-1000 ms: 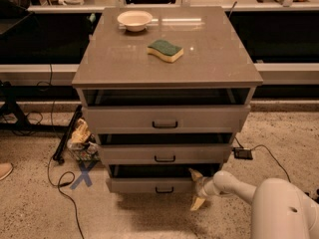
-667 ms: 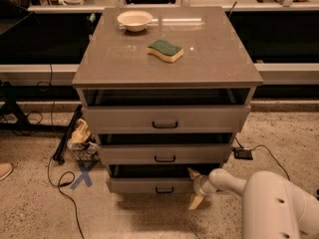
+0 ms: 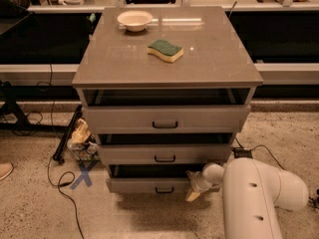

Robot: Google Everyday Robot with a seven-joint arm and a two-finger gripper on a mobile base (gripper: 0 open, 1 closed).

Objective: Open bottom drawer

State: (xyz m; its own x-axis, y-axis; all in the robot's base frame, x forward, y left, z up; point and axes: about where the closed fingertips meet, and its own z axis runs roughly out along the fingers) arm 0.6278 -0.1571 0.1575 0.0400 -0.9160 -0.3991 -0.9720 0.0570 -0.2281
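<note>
The bottom drawer is the lowest of three grey drawers in the cabinet, with a small black bar handle. It stands pulled out a little, with a dark gap above its front. My gripper is at the right part of the drawer front, just right of the handle, on the end of my white arm that comes in from the lower right. A pale fingertip points down in front of the drawer.
The middle drawer and top drawer also stand slightly out. A white bowl and a green-yellow sponge lie on the cabinet top. Cables, a crumpled bag and a blue floor cross lie at the left.
My arm has swung closer to the camera and fills more of the lower right. The gripper stays at the bottom drawer's right side. The drawers look unchanged.
</note>
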